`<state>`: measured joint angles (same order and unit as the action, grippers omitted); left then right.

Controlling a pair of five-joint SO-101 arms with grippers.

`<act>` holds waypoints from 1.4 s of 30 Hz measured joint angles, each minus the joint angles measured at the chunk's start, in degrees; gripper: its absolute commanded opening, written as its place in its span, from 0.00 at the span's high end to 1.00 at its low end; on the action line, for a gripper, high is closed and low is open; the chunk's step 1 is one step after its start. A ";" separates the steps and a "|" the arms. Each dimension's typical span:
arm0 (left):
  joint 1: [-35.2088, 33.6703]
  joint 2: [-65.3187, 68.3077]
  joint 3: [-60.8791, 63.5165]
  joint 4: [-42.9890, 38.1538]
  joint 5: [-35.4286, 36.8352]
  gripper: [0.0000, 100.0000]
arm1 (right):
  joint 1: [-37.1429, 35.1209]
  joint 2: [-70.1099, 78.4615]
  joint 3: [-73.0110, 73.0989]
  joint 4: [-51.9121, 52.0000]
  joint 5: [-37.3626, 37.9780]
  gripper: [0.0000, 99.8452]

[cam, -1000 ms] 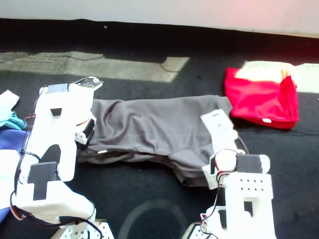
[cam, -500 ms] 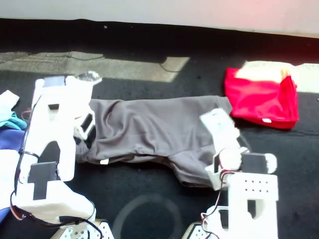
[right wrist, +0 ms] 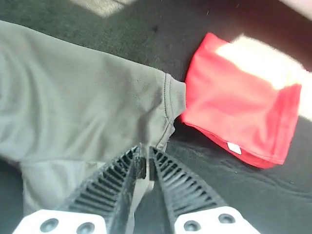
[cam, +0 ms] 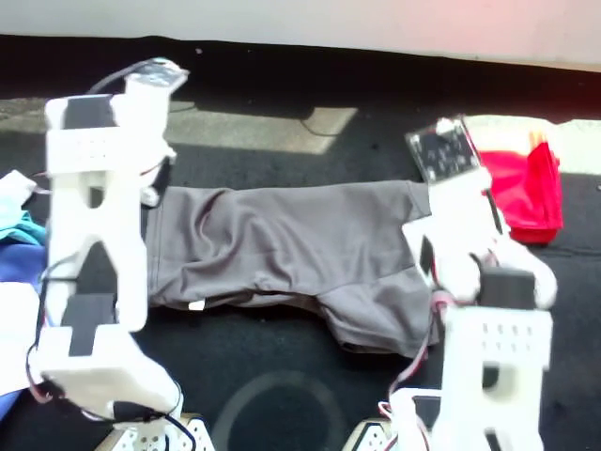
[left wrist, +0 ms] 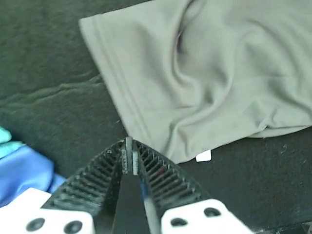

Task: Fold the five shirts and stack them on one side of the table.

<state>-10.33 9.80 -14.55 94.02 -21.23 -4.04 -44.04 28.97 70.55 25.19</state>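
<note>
A grey shirt [cam: 291, 249] lies spread across the middle of the dark table, creased, with a lower flap bunched toward the front right. My left gripper [left wrist: 127, 146] is shut with nothing in it and hangs above the shirt's left hem [left wrist: 126, 102], near a small white tag [left wrist: 204, 156]. My right gripper [right wrist: 145, 151] is also shut and empty, above the grey sleeve [right wrist: 168, 105] at the shirt's right end. A folded red shirt [cam: 526, 193] lies at the right, beside that sleeve, and appears as the red shirt [right wrist: 239, 112] in the right wrist view.
Blue and teal clothes [cam: 19, 254] with a white piece [cam: 14, 188] are piled at the left edge; the blue cloth [left wrist: 19, 170] lies close to my left gripper. Both white arms [cam: 94, 216] [cam: 479, 282] stand tall over the shirt's ends. Bare dark table lies behind and in front.
Both arms have lifted up and back from the grey shirt's ends, where they were low a second ago. The shirt stays flat on the table.
</note>
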 measured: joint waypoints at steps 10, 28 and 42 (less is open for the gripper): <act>3.96 19.87 0.00 -12.66 5.01 0.99 | -2.29 28.75 0.26 -21.71 -7.82 0.99; -6.33 35.96 -14.59 -17.05 5.27 0.99 | 4.48 58.55 -8.62 -34.46 -8.18 0.99; -9.49 46.59 -51.87 6.24 5.10 0.99 | -1.41 46.59 -13.80 -19.43 -8.18 0.99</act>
<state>-19.82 56.40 -66.42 100.26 -16.13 -5.45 2.55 15.16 51.12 17.01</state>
